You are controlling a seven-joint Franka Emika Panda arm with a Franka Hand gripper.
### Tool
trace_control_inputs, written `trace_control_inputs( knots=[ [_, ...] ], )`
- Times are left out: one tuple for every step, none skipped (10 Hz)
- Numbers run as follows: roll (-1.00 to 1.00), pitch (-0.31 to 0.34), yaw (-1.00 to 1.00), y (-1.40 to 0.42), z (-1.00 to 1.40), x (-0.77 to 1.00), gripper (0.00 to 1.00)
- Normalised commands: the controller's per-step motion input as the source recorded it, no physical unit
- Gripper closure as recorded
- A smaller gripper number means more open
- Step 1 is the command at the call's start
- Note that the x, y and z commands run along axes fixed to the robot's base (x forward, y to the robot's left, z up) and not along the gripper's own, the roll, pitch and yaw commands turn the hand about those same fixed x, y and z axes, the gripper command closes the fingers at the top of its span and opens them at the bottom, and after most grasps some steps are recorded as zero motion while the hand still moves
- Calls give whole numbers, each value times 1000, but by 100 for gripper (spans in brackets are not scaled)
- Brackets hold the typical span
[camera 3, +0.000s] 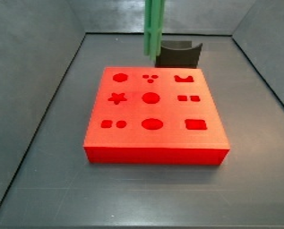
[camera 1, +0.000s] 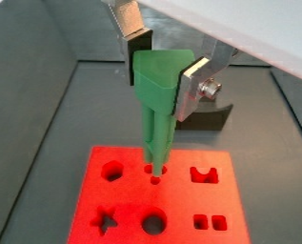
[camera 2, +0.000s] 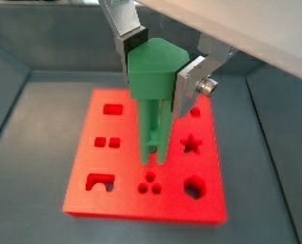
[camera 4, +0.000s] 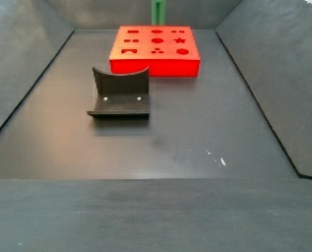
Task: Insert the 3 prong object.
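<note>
The gripper (camera 1: 160, 76) is shut on the wide head of the 3 prong object (camera 1: 157, 124), a long green peg that hangs upright from the fingers (camera 1: 191, 91). It shows in both wrist views (camera 2: 151, 105). The peg's lower end is over the red block (camera 1: 128, 200), close to the group of three small round holes (camera 1: 154, 173) (camera 2: 151, 183). In both side views only the green peg (camera 3: 155, 27) (camera 4: 158, 10) shows. Its tip ends a little above the block's top (camera 3: 156, 134). The gripper itself is out of frame there.
A dark grey curved holder (camera 3: 177, 52) (camera 4: 119, 94) stands on the floor beside the red block (camera 4: 152, 61). The block has several other shaped holes, among them a star (camera 2: 189, 144) and a pair of squares (camera 1: 211, 223). Sloped grey walls (camera 3: 42, 107) bound the bin.
</note>
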Motion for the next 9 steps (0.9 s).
trace_control_inputs(
  knots=[
    [0,-4,-406,54,-314,151,100],
    [-121,-24,-460,137,-417,217,100],
    [-179,-20,-446,183,-280,223,100],
    [-86,0,-340,246,-151,111,100],
    [-69,0,-211,189,-106,43,100],
    [-89,-57,0,11,-26,0,100],
    [-131,-49,0,0,-111,0,100],
    [-89,-91,40,0,-363,9,100],
    [-190,-106,34,0,-349,11,100]
  ],
)
